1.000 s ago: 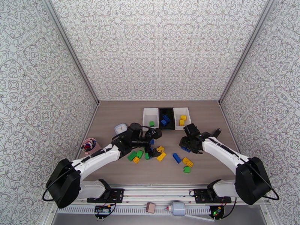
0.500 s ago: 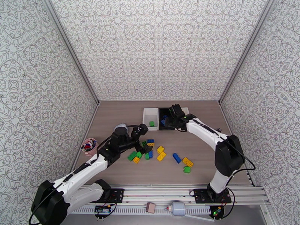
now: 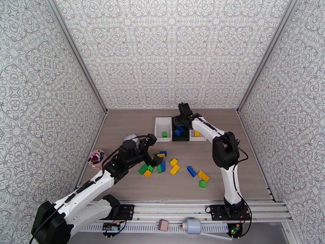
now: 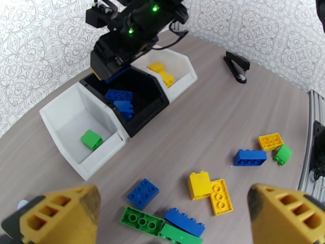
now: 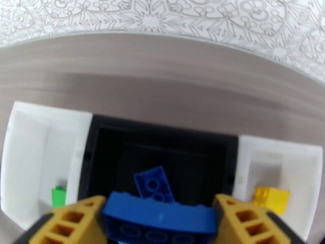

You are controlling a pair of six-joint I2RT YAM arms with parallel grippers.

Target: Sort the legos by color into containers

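Note:
Three containers stand in a row at the back: a white bin [image 3: 158, 126] with one green lego [image 4: 91, 140], a black bin [image 5: 162, 137] with two blue legos [image 4: 121, 101], and a white bin [image 5: 280, 159] with yellow legos [image 4: 161, 73]. My right gripper [image 5: 158, 218] hangs over the black bin, shut on a blue lego [image 5: 160, 220]; in the left wrist view the same right gripper [image 4: 115, 70] shows above that bin. My left gripper [image 4: 174, 200] stands open above the loose pile of green, blue and yellow legos [image 3: 162, 163].
A blue [image 3: 191, 171], a yellow [image 3: 203, 175] and a green brick [image 3: 202, 184] lie apart to the right of the pile. A pink cup [image 3: 96, 157] and a round white-blue object [image 3: 130, 138] sit at the left. A black stapler [image 4: 236, 66] lies right of the bins.
My right arm has swung from the table's middle up to the black bin, carrying the blue lego. My left arm has drawn back a little to the left, still open.

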